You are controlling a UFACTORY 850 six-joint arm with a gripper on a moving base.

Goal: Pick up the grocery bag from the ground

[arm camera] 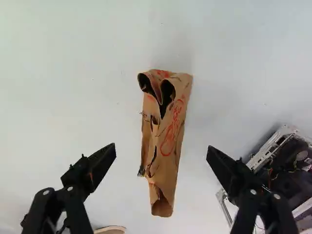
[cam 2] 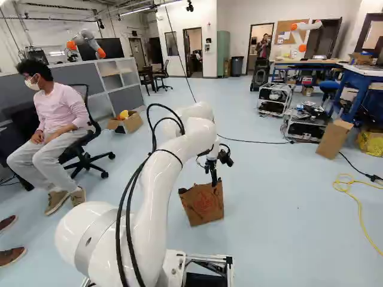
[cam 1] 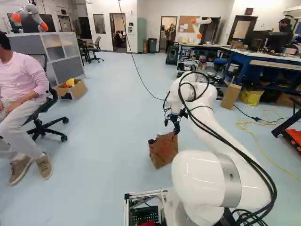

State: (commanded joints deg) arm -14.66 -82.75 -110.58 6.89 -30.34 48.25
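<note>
The gripper (cam 1: pixel 171 127) hangs at the arm's far end, over the top of the brown paper grocery bag (cam 1: pixel 163 151), which stands on the floor. In the right base view the gripper (cam 2: pixel 221 171) overlaps the upper edge of the bag (cam 2: pixel 203 206). Seen from the wrist, the gripper (arm camera: pixel 161 150) is wide open, with the narrow, crumpled top of the bag (arm camera: pixel 171 139) lying lengthwise in the gap between its fingers. Neither finger touches the bag there. Red print marks one side, and the folded mouth shows dark openings.
A metal frame (arm camera: pixel 273 146) of the base lies beside one finger. A seated person's shoe (arm camera: pixel 111 229) shows near the other. Further off are an open cardboard box (cam 1: pixel 71 89), an upright carton (cam 2: pixel 334 139), a yellow cable (cam 2: pixel 359 203) and another robot (cam 2: pixel 85 43).
</note>
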